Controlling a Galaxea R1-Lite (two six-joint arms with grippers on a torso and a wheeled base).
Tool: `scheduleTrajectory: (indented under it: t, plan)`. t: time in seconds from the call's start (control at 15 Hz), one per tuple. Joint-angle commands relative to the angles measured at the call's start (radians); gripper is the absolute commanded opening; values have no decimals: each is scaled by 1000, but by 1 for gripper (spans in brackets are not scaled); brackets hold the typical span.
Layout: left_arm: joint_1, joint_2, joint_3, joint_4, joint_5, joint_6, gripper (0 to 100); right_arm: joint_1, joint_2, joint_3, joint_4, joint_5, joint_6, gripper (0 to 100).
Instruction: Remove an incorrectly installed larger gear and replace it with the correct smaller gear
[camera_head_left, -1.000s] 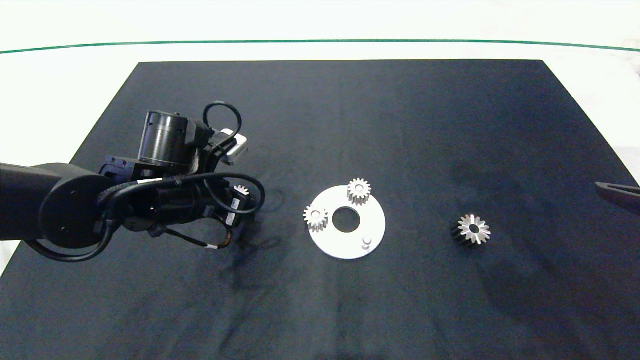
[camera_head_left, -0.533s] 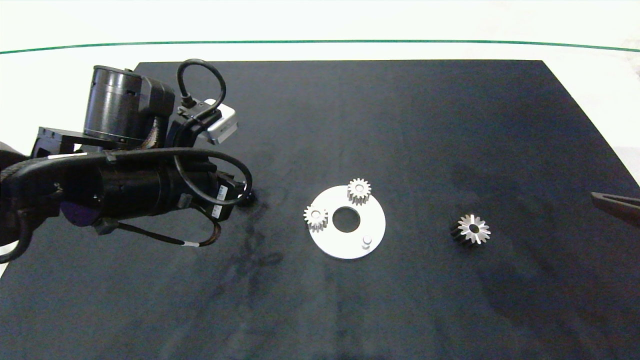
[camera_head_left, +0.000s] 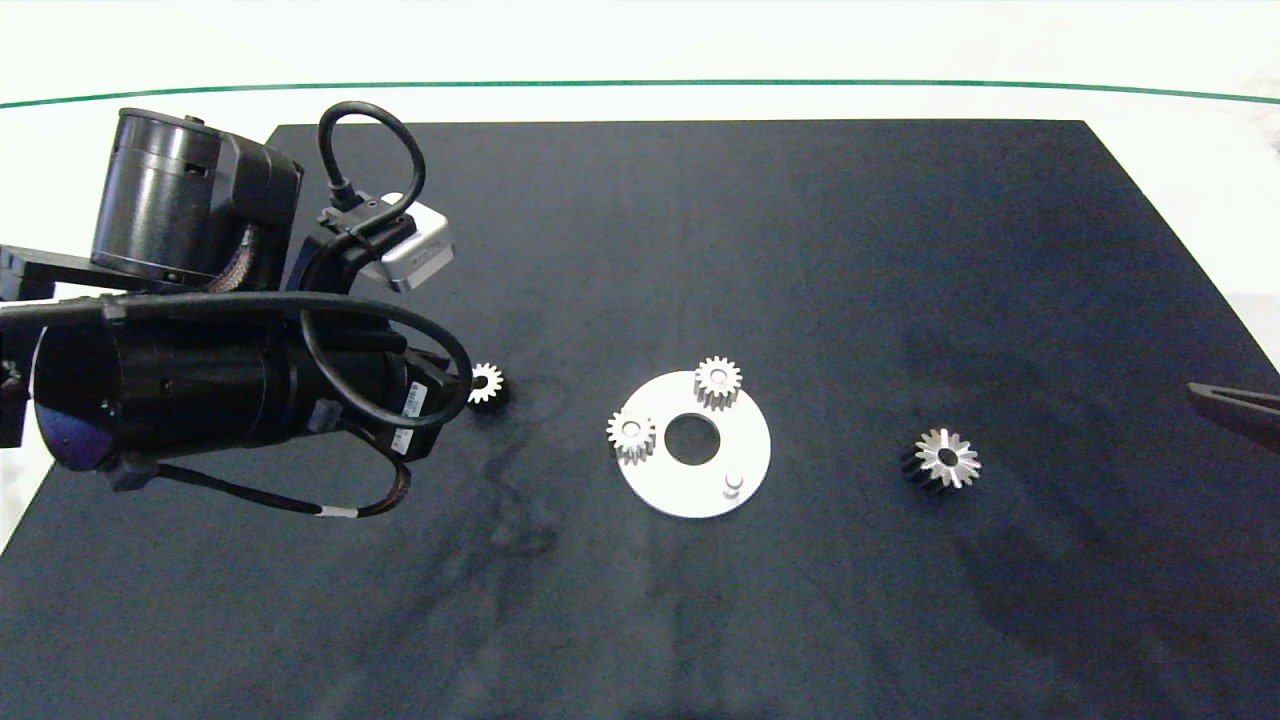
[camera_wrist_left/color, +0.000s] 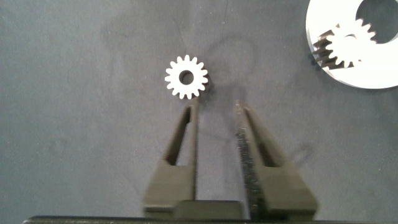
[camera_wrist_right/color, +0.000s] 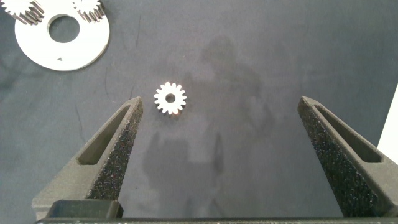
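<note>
The smaller gear (camera_head_left: 485, 383) lies flat on the black mat (camera_head_left: 640, 250), just right of my left arm (camera_head_left: 200, 380). In the left wrist view my left gripper (camera_wrist_left/color: 216, 107) hovers open by a narrow gap and empty, and the smaller gear (camera_wrist_left/color: 186, 77) lies just beyond one fingertip. The star-like larger gear (camera_head_left: 945, 460) rests on the mat right of the white disc (camera_head_left: 750, 445). My right gripper (camera_wrist_right/color: 221, 102) is wide open and empty, with the larger gear (camera_wrist_right/color: 170, 98) beyond its fingers; only a finger of it (camera_head_left: 1235, 408) shows at the head view's right edge.
The white disc carries two small spur gears (camera_head_left: 717, 381) (camera_head_left: 631, 435), a bare peg (camera_head_left: 733, 483) and a round centre hole. The mat lies on a white table with a green line (camera_head_left: 640, 83) at the back.
My left arm has risen and drawn back to the left, uncovering the smaller gear on the mat. The right gripper, the disc and the larger gear have stayed put.
</note>
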Motion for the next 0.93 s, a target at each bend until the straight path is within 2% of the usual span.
scheduleTrajectory:
  t: [0.07, 0.33, 0.47, 0.67, 0.8, 0.93]
  plan:
    - [2, 4, 6, 1, 1, -2, 100, 2, 0, 2, 2, -1, -2, 100]
    - [14, 76, -1, -3, 1, -29, 100, 2, -11, 12, 2, -1, -2, 100]
    - [34, 109, -7, -12, 1, -33, 100, 2, -14, 12, 2, -1, -2, 100]
    - [81, 165, -7, -87, 1, -31, 100, 0, -14, 17, 2, 0, -1, 100]
    - [109, 188, -7, -97, 1, -33, 100, 0, -15, 20, 2, 3, 14, 100]
    - [124, 198, -2, -97, 1, -36, 100, 0, -14, 20, 2, 3, 16, 100]
